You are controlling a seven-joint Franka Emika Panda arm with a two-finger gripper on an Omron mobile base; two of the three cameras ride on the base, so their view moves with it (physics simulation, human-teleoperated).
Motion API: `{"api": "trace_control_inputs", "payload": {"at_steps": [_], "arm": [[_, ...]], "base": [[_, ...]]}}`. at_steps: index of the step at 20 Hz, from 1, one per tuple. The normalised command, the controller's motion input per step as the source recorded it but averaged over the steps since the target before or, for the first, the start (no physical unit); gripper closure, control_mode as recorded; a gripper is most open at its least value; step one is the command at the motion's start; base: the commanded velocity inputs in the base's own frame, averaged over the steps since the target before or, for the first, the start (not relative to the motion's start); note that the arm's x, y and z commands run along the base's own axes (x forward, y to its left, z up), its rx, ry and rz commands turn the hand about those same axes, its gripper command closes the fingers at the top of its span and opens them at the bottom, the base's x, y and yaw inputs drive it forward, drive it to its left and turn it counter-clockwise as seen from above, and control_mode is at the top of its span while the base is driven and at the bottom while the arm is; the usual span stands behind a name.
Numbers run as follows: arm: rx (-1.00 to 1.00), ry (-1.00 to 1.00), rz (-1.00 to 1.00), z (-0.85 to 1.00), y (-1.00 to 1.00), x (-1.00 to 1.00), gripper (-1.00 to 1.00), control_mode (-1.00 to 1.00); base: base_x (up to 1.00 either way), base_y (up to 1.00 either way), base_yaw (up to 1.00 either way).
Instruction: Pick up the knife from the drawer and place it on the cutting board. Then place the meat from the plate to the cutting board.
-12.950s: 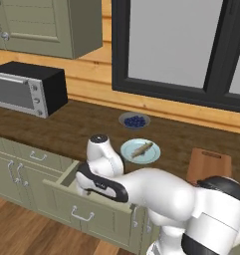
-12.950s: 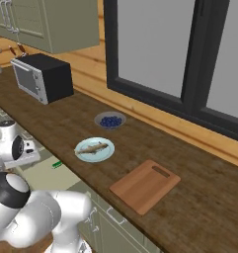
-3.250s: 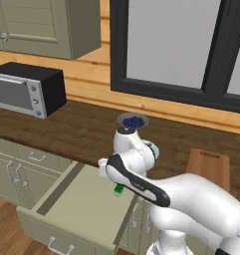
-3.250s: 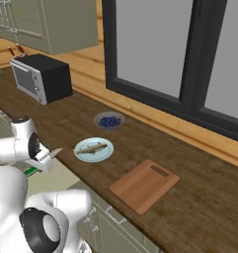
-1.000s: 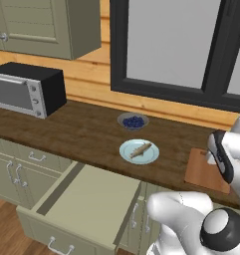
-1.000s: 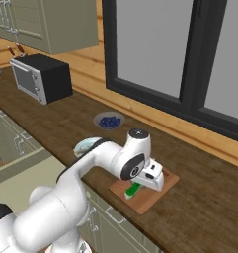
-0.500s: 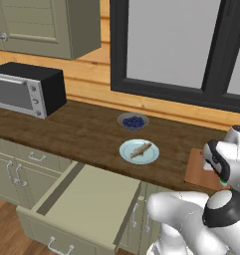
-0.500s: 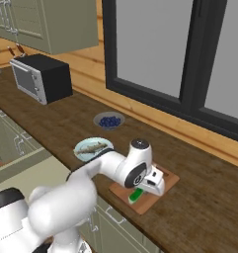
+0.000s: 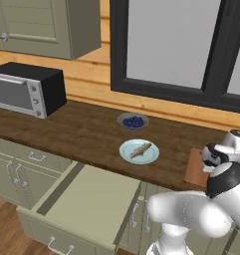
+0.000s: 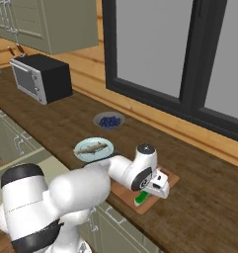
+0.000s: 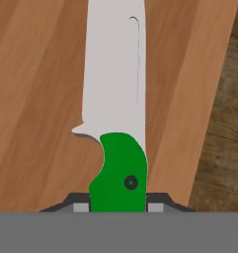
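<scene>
In the hand view the knife [image 11: 119, 175], green handle and grey blade, lies along the light-brown cutting board [image 11: 36, 99], blade pointing away from me. My gripper [image 11: 119, 207] is shut on the handle, one fingertip pressed to each side. From the right base view the gripper [image 10: 147, 192] sits low over the cutting board [image 10: 121, 192] near its front edge, the knife's [image 10: 141, 199] green handle poking out below the hand. The meat [image 9: 140, 149] rests on the pale blue plate [image 9: 129, 155], left of the board [image 9: 194, 167]. The wide drawer [image 9: 91, 204] stands pulled out, its inside bare.
A grey bowl of dark berries [image 9: 133, 121] sits behind the plate. A black microwave [image 9: 27, 88] stands at the far left of the wooden counter [image 9: 76, 132]. My own arm hides much of the board in the left base view. A dark window frame runs along the back wall.
The gripper has come down with the knife from just above the board to lying against it. Earlier, the drawer was pulled open and the knife carried from there to the board.
</scene>
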Motion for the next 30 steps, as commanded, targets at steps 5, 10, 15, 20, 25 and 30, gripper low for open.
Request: {"api": "trace_control_inputs", "payload": {"at_steps": [5, 10, 15, 20, 25, 30], "arm": [[0.00, 0.00, 0.00, -0.46, 0.08, 0.26, 1.00, -1.00], [0.00, 0.00, 0.00, -0.23, 0.00, 0.24, 1.00, -1.00], [0.00, 0.00, -0.01, -0.02, 0.09, -0.02, -1.00, -1.00], [0.00, 0.00, -0.01, 0.26, 0.23, -0.03, -1.00, -1.00], [0.00, 0.00, -0.02, 0.55, 0.36, -0.13, -1.00, -1.00], [0.00, 0.00, -0.02, 0.61, 0.78, -0.19, -1.00, -1.00]], "base": [[0.00, 0.00, 0.00], [0.00, 0.00, 0.00], [0.00, 0.00, 0.00], [0.00, 0.00, 0.00], [0.00, 0.00, 0.00], [0.00, 0.00, 0.00]]}}
